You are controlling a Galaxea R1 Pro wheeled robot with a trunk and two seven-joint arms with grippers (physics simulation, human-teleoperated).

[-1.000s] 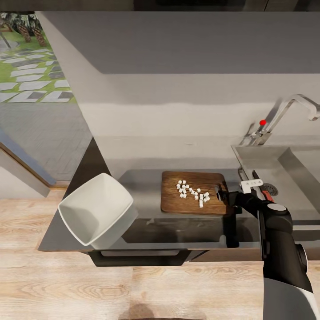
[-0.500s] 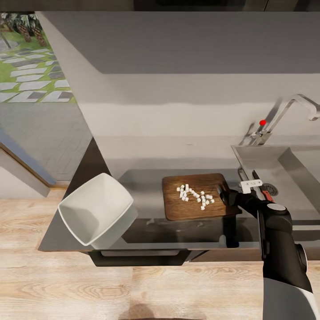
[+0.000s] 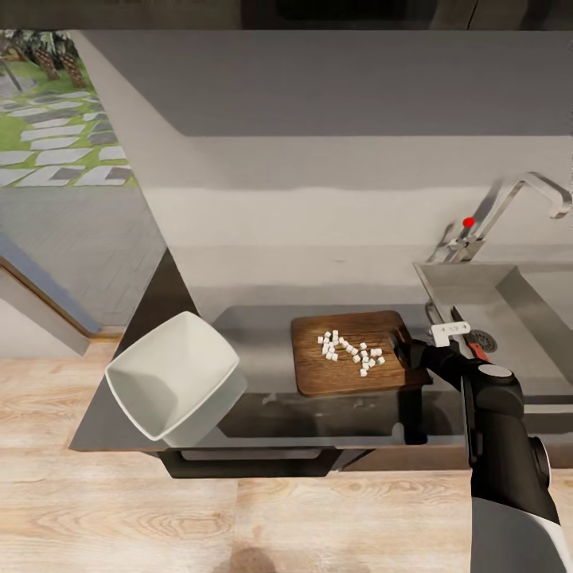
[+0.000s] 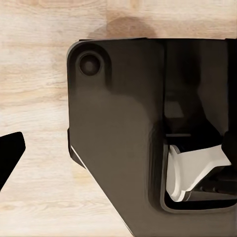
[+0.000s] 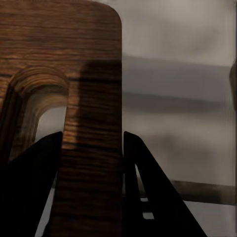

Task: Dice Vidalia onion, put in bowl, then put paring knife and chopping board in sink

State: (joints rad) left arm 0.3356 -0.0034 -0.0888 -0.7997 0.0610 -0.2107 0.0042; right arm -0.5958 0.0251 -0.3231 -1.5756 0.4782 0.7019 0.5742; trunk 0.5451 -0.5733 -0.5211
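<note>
Right tool (image 3: 407,350) clamped on the chopping board (image 3: 350,374) at its sink-side short edge, by the handle slot; in the right wrist view both dark fingers (image 5: 148,192) straddling the wood strip between slot and board edge (image 5: 89,148), touching it on either side. Board sitting at a slight skew on the grey surface (image 3: 255,334), right corner near the sink (image 3: 509,294) rim; whether flat on the surface or lifted a little, cannot tell. Diced onion (image 3: 350,351) scattered as small white cubes over the board's middle, toward the tool end, all on the wood. White bowl (image 3: 171,386) well apart to the left, at the surface's front-left corner, tilted, within the front edge. Paring knife (image 3: 465,334) lying in the sink basin just past the right wrist, dark blade and a bit of red handle visible, mostly hidden by the arm. Chrome tap (image 3: 509,207) with red dot behind the basin. Black bar handle (image 3: 251,455) on the cabinet front below the bowl. Left tool state: cannot tell; left wrist view looking down at a dark robot body part (image 4: 123,123) over pale wood floor (image 4: 34,74), one dark fingertip (image 4: 10,153) at the frame edge.
</note>
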